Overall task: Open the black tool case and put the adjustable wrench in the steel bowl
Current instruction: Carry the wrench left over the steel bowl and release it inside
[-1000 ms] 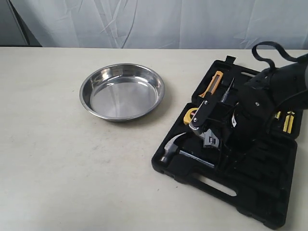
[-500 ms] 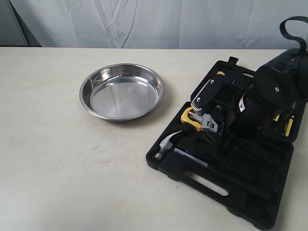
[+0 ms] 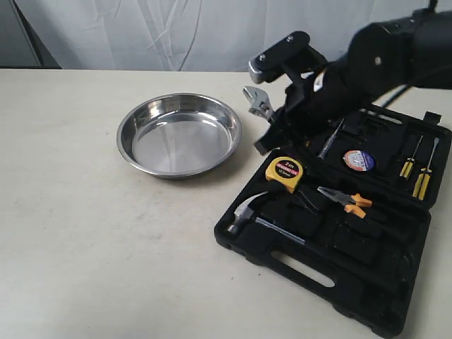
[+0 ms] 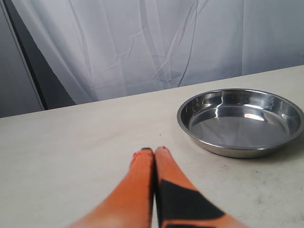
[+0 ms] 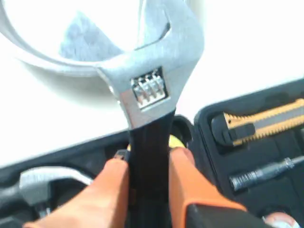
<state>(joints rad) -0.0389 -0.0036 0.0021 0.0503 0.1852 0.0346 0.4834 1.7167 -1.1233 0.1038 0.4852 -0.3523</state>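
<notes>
Steel shows twice on the pale tabletop (image 3: 85, 240); the bowl (image 3: 124, 145) sits at about ten o'clock from the open case (image 3: 381, 296), and the wrench (image 3: 259, 103) hangs in the air just off the bowl's three o'clock rim, seemingly not yet over its floor. The right end effector (image 5: 148, 161) is clamped on the slim black handle, an orange finger (image 5: 111, 190) on either side, with the silver head jutting well beyond them toward the bowl. The left end effector (image 4: 154, 151) holds nothing, its tips pressed together, with the bowl in its camera's sight.

Most of the risk, as I judge it, lies in the grip and the release. The hold is high on the handle but the heavy head still juts out, so a quick swing could pivot the wrench or let it slide through the fingers. Letting go too soon would drop it on the tabletop, or on the rim at three o'clock, which could tip or skid a light, shallow bowl. A release from this height may also bounce the wrench back out. The arm hangs close over the case's twelve o'clock edge; a low sweep could snag it.

The yellow tape (image 3: 284, 172) carries a label that seems to read "2m"; smaller print under it is illegible. A round disc (image 3: 359, 160) in the case has a blue and red label too small to read; the wrench shows no writing, only its ridged adjuster.
</notes>
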